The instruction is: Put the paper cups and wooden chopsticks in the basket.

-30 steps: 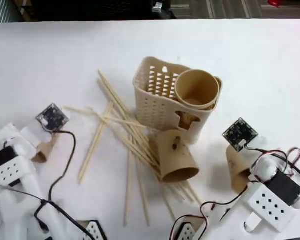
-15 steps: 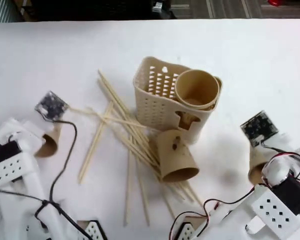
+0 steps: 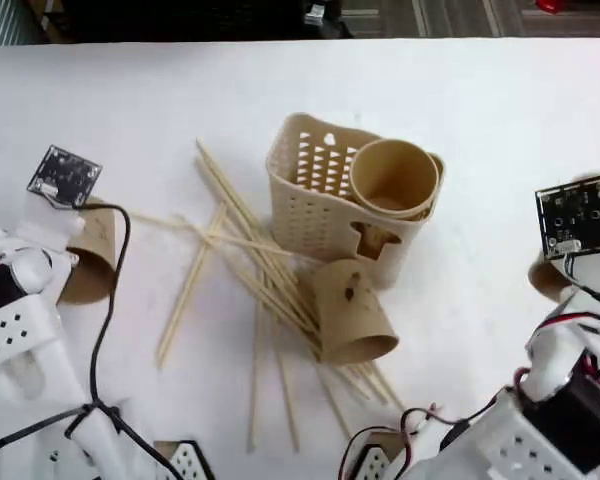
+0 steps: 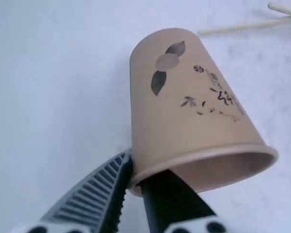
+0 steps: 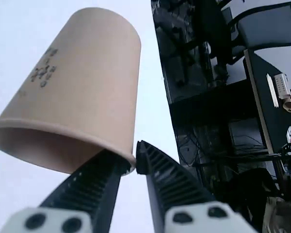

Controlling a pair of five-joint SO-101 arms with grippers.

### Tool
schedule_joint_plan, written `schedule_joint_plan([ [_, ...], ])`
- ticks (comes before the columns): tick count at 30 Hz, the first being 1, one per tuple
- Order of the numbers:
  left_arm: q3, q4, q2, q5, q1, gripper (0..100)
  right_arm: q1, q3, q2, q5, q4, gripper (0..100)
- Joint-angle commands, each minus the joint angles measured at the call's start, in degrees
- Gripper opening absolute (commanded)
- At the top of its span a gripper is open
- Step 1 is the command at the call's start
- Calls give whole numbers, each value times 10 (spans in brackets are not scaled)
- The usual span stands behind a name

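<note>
We found the basket point(image 3: 325, 200) near the middle of the desk point(image 3: 480, 110), with a first cup point(image 3: 393, 178) standing inside it at its right end. A second cup point(image 3: 350, 315) lay on its side just in front of the basket, resting on the chopsticks point(image 3: 242, 262), which spread over the desk from the basket's left side toward the near side. Far left, the left hand point(image 4: 133, 170) pinched the rim of a third cup point(image 4: 194, 107). Far right, the right hand point(image 5: 131, 162) pinched the rim of a fourth cup point(image 5: 77, 92).

Upright cup point(image 3: 393, 178) fills half basket point(image 3: 310, 218); other half free.
</note>
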Motion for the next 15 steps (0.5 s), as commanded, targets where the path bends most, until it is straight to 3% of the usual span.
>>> schedule_joint_plan([
  [1,-29,2,-4,25,6,22,-60,-90,-2,-47,45,19],
  [9,-23,3,-4,70,15,23,-236,-176,14,-133,132,32],
  [15,-22,4,-4,91,27,23,-300,-215,124,-183,161,26],
])
